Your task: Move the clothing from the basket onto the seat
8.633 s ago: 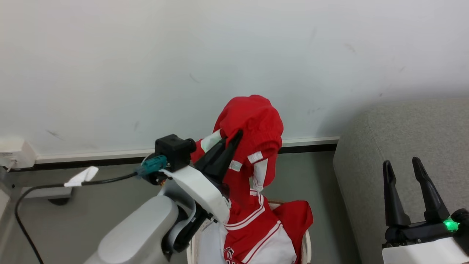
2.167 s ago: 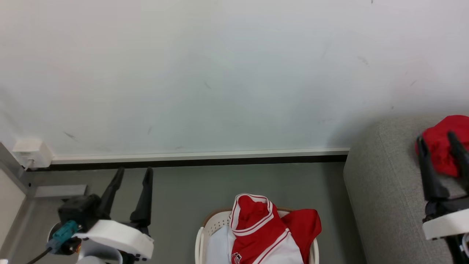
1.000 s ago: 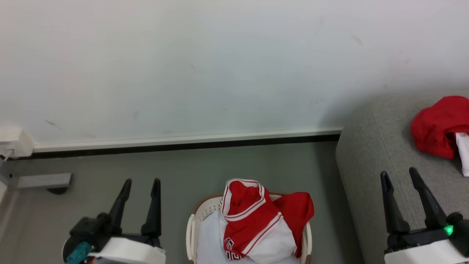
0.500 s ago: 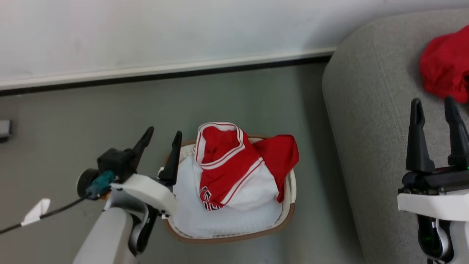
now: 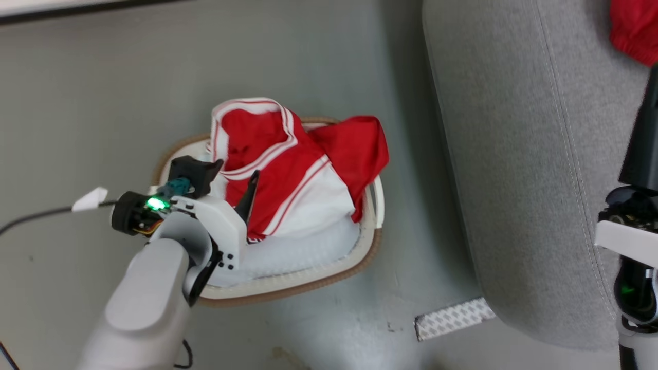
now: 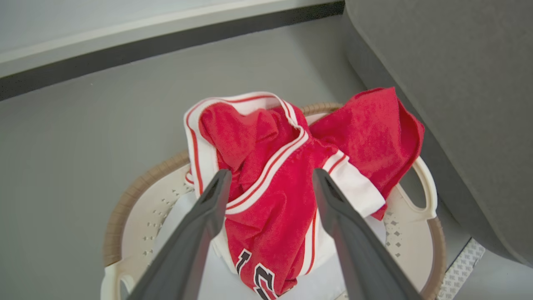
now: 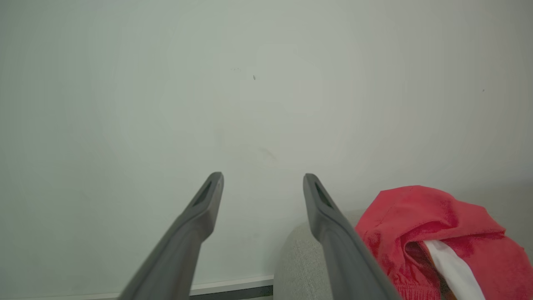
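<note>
- left gripper (image 6: 270, 173): fingers apart, nothing held, hanging just above the jersey (image 5: 288, 174)
- jersey sits heaped in the basket (image 5: 308, 280) on a white sheet (image 5: 308, 246); a red flap drapes over the rim on the sofa side
- basket stands on a plain grey floor (image 5: 77, 103), near the sofa (image 5: 514, 154) but not touching it
- white patterned strip (image 5: 452, 318) on the floor at the sofa's foot
- right gripper (image 7: 263, 176): fingers apart, empty, over the sofa
- red garment (image 7: 437, 225) with a white panel lies on the sofa
- far end: dark skirting (image 6: 125, 41), pale scuffed wall (image 7: 250, 83)
</note>
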Available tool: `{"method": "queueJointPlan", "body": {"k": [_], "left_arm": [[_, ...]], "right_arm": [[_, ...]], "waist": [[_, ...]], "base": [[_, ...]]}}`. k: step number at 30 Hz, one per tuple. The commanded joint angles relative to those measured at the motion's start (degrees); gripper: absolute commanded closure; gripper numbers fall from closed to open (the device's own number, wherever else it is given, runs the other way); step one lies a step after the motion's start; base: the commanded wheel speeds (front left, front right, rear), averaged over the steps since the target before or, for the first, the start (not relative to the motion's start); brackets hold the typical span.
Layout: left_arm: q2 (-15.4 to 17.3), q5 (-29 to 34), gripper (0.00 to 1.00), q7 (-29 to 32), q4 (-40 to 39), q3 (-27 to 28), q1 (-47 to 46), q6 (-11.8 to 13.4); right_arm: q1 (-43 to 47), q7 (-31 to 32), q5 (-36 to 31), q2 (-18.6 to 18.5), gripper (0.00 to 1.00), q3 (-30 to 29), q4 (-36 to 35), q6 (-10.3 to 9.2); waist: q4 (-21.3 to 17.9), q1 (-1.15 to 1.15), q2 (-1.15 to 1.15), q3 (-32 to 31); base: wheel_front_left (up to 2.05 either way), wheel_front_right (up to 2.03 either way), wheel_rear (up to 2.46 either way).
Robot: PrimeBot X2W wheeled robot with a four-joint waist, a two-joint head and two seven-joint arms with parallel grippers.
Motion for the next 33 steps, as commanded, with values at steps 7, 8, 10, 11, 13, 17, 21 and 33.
{"method": "queueJointPlan", "body": {"k": [7,8,10,11,13,17,21,33], "left_arm": [[2.0,1.4,0.0,3.4,11.5,-2.7,-7.3,-0.6],[2.0,1.4,0.0,3.4,11.5,-2.7,-7.3,-0.6],[2.6,2.0,0.0,4.2,14.2,-3.6,-9.4,-0.7],[3.0,2.5,0.0,4.4,15.3,-3.9,-10.3,-0.8],[3.8,3.3,0.0,4.4,17.2,-4.4,-12.5,-0.2],[4.7,4.0,0.0,3.6,20.6,-4.7,-16.0,0.8],[5.7,5.1,0.0,4.9,24.4,-5.9,-18.4,0.7],[4.9,5.7,1.0,5.8,31.4,-10.7,-20.7,-0.7]], "right_arm": [[-1.2,-0.2,1.0,0.6,0.0,-2.1,-3.5,-0.13],[-1.2,-0.2,1.0,0.6,0.0,-2.1,-3.5,-0.13],[-1.4,-0.2,1.8,0.7,0.0,-2.4,-4.1,-0.13],[-1.5,-0.2,2.3,0.7,0.0,-2.4,-4.3,-0.13],[-1.7,-0.2,3.4,0.7,0.0,-2.5,-4.7,-0.13],[-1.7,-0.2,5.0,0.7,0.0,-2.1,-4.9,-0.13],[-1.3,-0.2,6.8,0.7,0.0,-1.5,-4.1,-0.13],[-0.5,-0.2,7.8,0.7,0.0,-1.6,-3.4,-0.13]], "waist": [[-6.1,-0.02,0.0,8.2],[-6.1,-0.02,0.0,8.2],[-7.1,-0.02,0.0,9.4],[-7.5,-0.02,0.0,10.0],[-8.4,-0.02,0.0,11.1],[-10.0,-0.02,0.0,13.0],[-11.4,-0.02,0.0,14.2],[-11.7,-0.02,0.0,13.9]], "base": [[0.0,0.0,0.0],[0.0,0.0,0.0],[0.0,0.0,0.0],[0.0,0.0,0.0],[0.0,0.0,0.0],[0.0,0.0,0.0],[0.0,0.0,0.0],[0.0,0.0,0.0]]}}
